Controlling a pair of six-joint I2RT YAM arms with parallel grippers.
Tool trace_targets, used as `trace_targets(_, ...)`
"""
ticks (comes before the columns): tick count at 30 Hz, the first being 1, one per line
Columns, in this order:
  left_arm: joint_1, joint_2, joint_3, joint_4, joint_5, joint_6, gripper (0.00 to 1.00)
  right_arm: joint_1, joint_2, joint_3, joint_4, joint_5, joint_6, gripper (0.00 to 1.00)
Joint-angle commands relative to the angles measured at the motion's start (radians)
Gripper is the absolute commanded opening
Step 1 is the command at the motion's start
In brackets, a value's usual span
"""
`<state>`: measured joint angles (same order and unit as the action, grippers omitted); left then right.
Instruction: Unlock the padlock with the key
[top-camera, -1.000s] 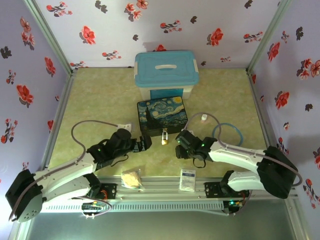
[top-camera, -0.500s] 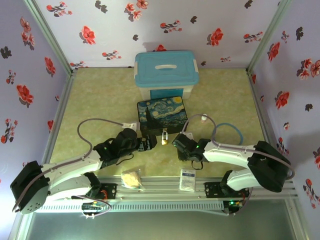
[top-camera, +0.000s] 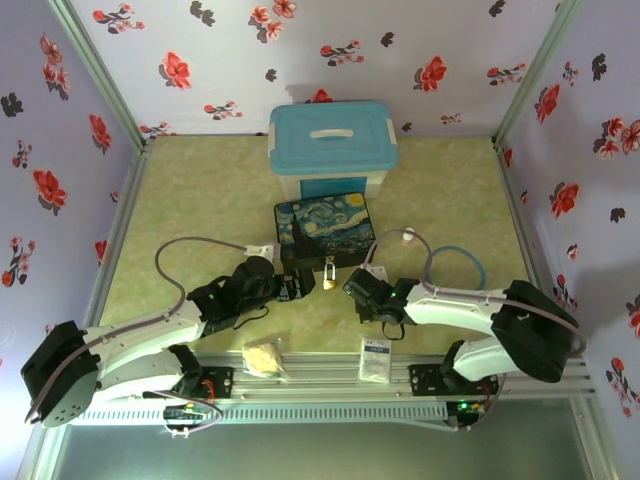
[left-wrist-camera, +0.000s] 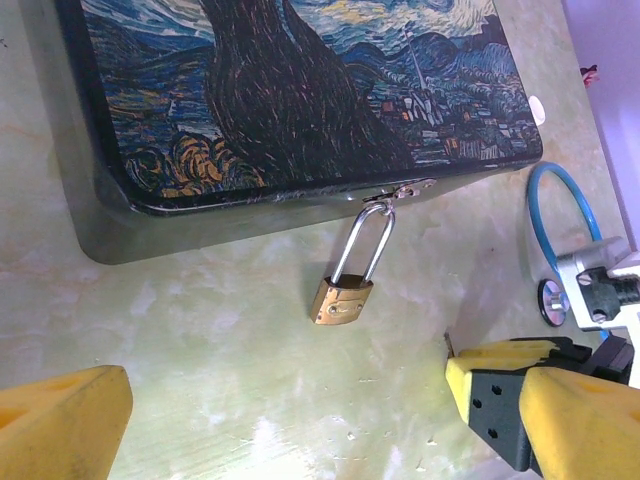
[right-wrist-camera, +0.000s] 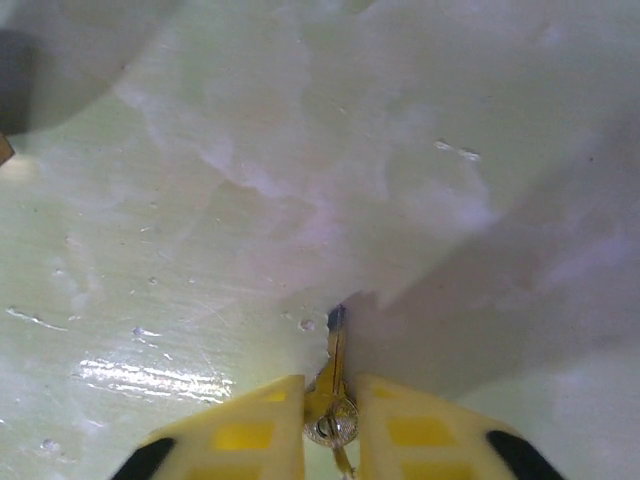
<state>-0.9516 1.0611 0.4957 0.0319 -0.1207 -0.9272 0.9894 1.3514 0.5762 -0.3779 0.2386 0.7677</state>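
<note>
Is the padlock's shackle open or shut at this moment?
Shut: both legs of the shackle sit in the padlock body, which hangs from the painted box's latch.

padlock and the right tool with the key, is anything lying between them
Nothing: the top external view shows a bare strip of green table between the padlock and the right tool, which grips the key.

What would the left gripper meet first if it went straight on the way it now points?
Most likely the padlock, which hangs from the painted box just ahead of the open left gripper; the box's front wall lies behind it. Depth is hard to judge.
</note>
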Motion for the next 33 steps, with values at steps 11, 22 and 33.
trace_targets(11, -0.028, 0.053, 0.033, 0.068, -0.011, -0.001, 1.00, -0.042, -0.118, -0.099, 0.023, -0.051, -0.047, 0.00)
trace_targets(22, -0.129, 0.251, 0.057, 0.371, -0.017, -0.217, 0.94, -0.072, -0.327, -0.180, 0.095, -0.090, -0.118, 0.00)
trace_targets(33, -0.243, 0.340, -0.107, 0.883, -0.233, -0.695, 0.92, -0.073, -0.457, -0.103, 0.178, -0.122, -0.078, 0.00)
